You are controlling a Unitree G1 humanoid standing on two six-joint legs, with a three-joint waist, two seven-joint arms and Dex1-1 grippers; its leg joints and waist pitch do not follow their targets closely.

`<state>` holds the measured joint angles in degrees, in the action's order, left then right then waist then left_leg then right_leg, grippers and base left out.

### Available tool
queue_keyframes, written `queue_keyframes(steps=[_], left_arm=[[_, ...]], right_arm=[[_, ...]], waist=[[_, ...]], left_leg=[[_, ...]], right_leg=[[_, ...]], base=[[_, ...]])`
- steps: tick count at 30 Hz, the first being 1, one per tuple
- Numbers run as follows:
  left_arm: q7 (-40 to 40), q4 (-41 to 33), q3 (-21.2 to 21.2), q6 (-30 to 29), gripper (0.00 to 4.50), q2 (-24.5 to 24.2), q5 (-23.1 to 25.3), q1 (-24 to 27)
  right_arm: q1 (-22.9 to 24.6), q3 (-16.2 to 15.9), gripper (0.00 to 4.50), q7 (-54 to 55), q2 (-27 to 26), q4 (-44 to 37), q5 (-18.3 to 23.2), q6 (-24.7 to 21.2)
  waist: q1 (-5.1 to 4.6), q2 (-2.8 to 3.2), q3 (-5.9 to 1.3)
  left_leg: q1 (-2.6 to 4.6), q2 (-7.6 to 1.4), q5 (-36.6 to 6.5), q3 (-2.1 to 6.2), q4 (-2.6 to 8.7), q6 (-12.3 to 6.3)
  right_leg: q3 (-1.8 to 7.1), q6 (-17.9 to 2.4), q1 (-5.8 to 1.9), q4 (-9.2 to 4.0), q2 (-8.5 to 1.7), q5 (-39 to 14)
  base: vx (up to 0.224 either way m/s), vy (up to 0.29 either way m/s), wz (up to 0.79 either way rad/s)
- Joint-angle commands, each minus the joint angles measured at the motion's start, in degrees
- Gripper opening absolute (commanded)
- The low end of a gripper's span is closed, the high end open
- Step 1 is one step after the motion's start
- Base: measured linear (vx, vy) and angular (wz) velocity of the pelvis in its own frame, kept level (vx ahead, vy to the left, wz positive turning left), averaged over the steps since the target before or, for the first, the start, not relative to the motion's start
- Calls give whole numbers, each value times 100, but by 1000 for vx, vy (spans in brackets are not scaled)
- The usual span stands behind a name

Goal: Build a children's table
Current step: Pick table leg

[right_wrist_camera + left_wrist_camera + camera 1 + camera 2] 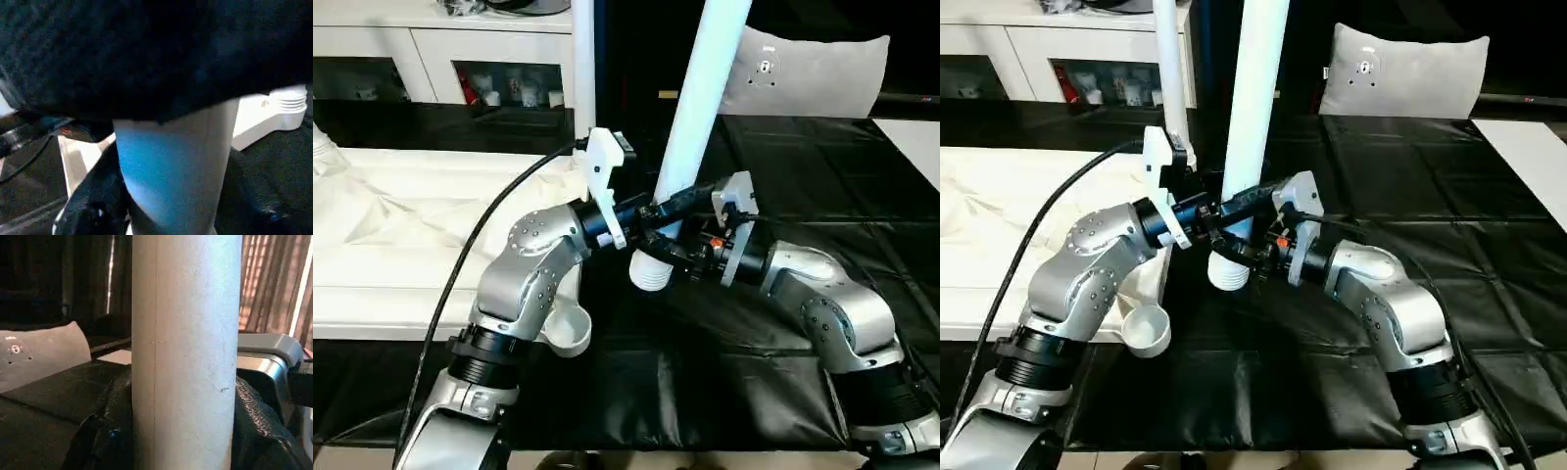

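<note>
A long white tube leg (pixel 705 88) stands almost upright over the black surface, leaning slightly, with its ribbed lower end (pixel 651 272) just above the cover. My left gripper (pixel 661 208) is shut on the leg from the left; in the left wrist view the leg (pixel 186 352) sits between its black fingers. Just below it, near the ribbed end, my right gripper (pixel 671 250) clasps the same leg (pixel 171 171) from the right. The white tabletop (pixel 372 304) lies at the left, with a round corner socket (pixel 570 331) beside my left elbow. Behind it a second leg (pixel 584 59) stands upright.
The black-covered work surface (pixel 724 372) spreads across the middle and right. A grey pillow (pixel 803 73) leans at the back right, and white cabinets (pixel 431 49) stand behind. A black cable (pixel 480 235) runs along my left arm. A white part with a ribbed end (pixel 274 115) is held above the cover.
</note>
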<state>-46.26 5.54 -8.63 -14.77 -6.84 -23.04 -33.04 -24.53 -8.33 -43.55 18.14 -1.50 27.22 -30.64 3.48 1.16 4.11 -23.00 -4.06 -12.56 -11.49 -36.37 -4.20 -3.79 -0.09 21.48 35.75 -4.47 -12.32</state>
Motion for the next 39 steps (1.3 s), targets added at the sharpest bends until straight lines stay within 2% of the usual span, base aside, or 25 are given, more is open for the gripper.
queue_keyframes(steps=[1, 2, 3, 4, 9, 13, 28, 29, 34, 39], left_arm=[[-106, -176, -147, 102, 188, 144, -60, -78], [-107, -175, -145, 103, 188, 141, -60, -77], [-109, -171, -143, 106, 188, 139, -59, -80], [-113, -166, -141, 108, 188, 137, -59, -84], [-131, -108, -115, 134, 188, 151, -22, -121], [-134, -47, -101, 162, 188, 175, -2, -162], [-166, -8, -73, 144, 188, 227, -30, -233], [-168, -5, -73, 148, 188, 229, -28, -233], [-168, 16, -75, 171, 188, 241, -14, -238], [-160, 26, -77, 198, 188, 260, -1, -242]], right_arm=[[38, -98, 284, 102, -20, 169, -125, -104], [33, -107, 284, 101, -20, 170, -134, -87], [26, -103, 321, 127, -27, 176, -147, -76], [17, -81, 329, 168, -47, 182, -132, -101], [6, -18, 323, 151, -81, 155, -86, -208], [43, -46, 281, 93, -65, 97, -42, -265], [76, -106, 280, 92, -106, 174, -119, -417], [81, -79, 308, 84, -129, 169, -61, -471], [81, -112, 339, 164, -121, 163, -187, -379], [69, -86, 343, 121, -143, 197, -164, -389]], waist=[[1, -62, -424], [3, -59, -421], [3, -51, -423], [-1, -50, -422], [0, -34, -423], [-6, -30, -426], [-4, -28, -424], [-2, -25, -422], [-1, -29, -425], [-3, -40, -423]], left_leg=[[212, -1007, -768, 481, 555, 298], [210, -1010, -775, 484, 556, 304], [212, -1008, -792, 484, 559, 321], [214, -1008, -800, 484, 560, 327], [206, -1003, -802, 486, 556, 320], [218, -1004, -814, 486, 562, 342], [214, -1003, -878, 488, 566, 396], [213, -1005, -898, 493, 566, 404], [216, -1005, -866, 487, 566, 421], [214, -1009, -882, 489, 566, 396]], right_leg=[[406, -1751, -204, -274, -778, 186], [408, -1748, -205, -274, -781, 171], [405, -1740, -202, -272, -776, 160], [405, -1742, -200, -271, -774, 167], [409, -1753, -207, -271, -781, 234], [403, -1756, -202, -266, -763, 269], [407, -1765, -206, -271, -773, 258], [408, -1761, -206, -271, -777, 227], [407, -1761, -203, -268, -776, 260], [408, -1757, -205, -272, -778, 231]], base=[[0, 0, 0], [0, 0, 0], [0, 0, 0], [0, 0, 0], [0, 0, 0], [0, 0, 0], [0, 0, 0], [0, 0, 0], [0, 0, 0], [0, 0, 0]])
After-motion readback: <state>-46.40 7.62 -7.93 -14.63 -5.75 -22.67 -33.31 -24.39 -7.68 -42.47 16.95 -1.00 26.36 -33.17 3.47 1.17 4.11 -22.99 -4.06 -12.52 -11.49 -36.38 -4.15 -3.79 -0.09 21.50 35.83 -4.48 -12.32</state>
